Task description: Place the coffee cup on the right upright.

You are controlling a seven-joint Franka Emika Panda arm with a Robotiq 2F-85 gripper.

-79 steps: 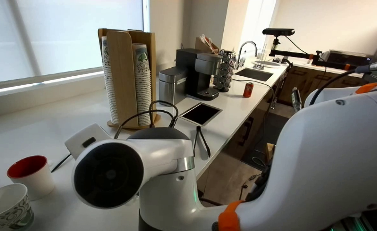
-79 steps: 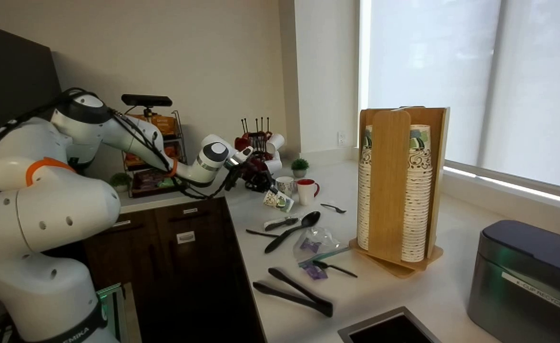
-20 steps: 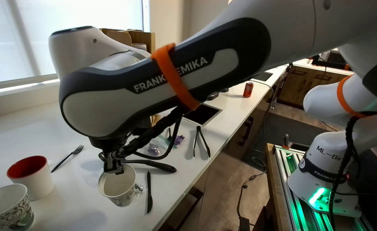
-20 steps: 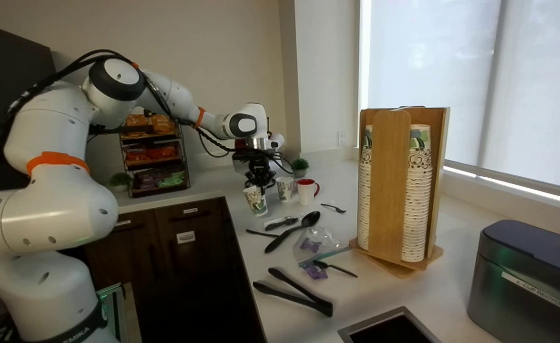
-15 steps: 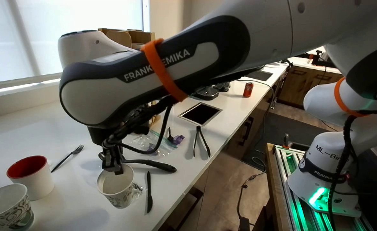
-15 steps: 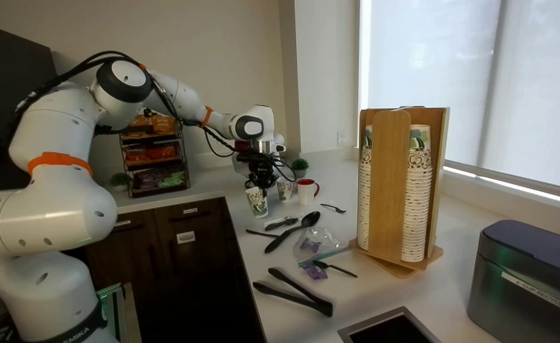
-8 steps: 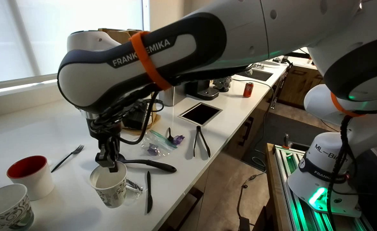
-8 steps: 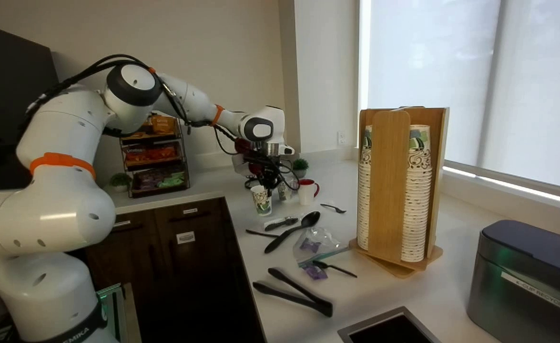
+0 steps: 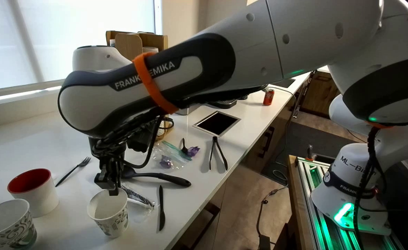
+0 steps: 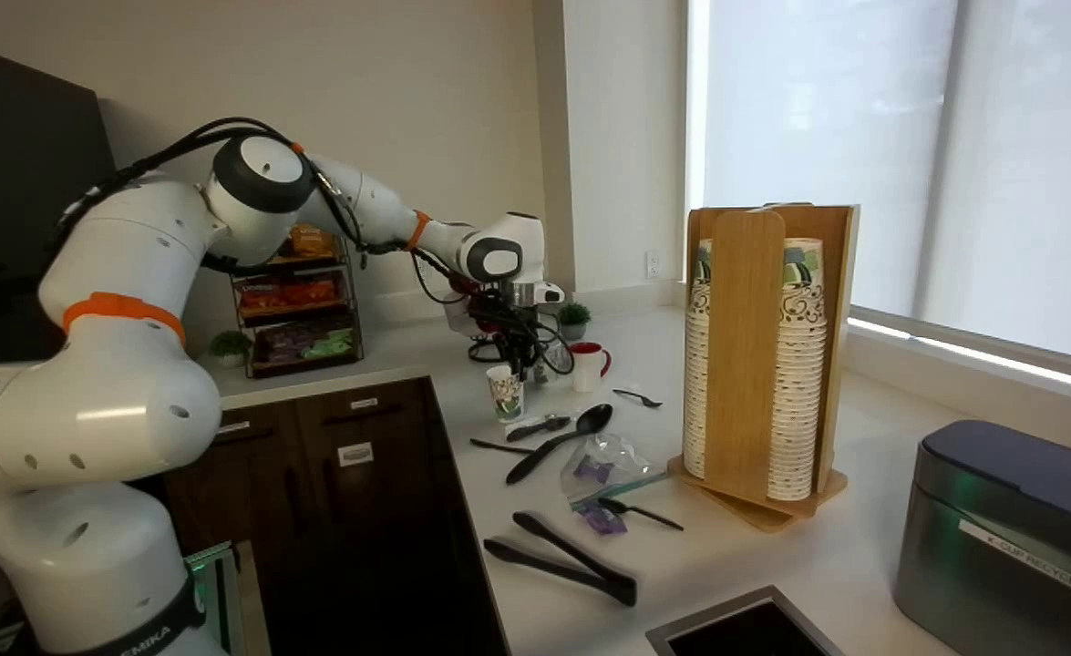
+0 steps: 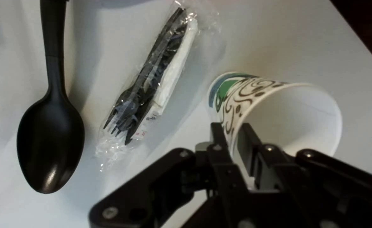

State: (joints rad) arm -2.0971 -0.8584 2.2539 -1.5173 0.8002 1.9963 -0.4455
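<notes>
The coffee cup [image 9: 110,222], white paper with a grey-green print, appears to stand upright on the white counter; it also shows in an exterior view [image 10: 506,397]. In the wrist view the coffee cup [image 11: 295,117] shows its round mouth and swirl print. My gripper [image 9: 107,187] points down at its rim. In the wrist view the gripper [image 11: 231,126] has one black finger outside the cup wall and one inside. The fingers stand apart, with a gap between the wall and the inner finger. The cup's base is hidden in the wrist view.
A similar paper cup [image 9: 11,227] and a white mug with red inside [image 9: 39,198] stand close by. Wrapped cutlery [image 11: 151,76], a black spoon [image 11: 51,139], a black knife [image 9: 161,208] and tongs [image 9: 217,152] lie on the counter. The counter edge runs beside the knife.
The cup was held sideways, then tilted, and now is upright and lower. The gripper turned to point down and moved down a little with the cup.
</notes>
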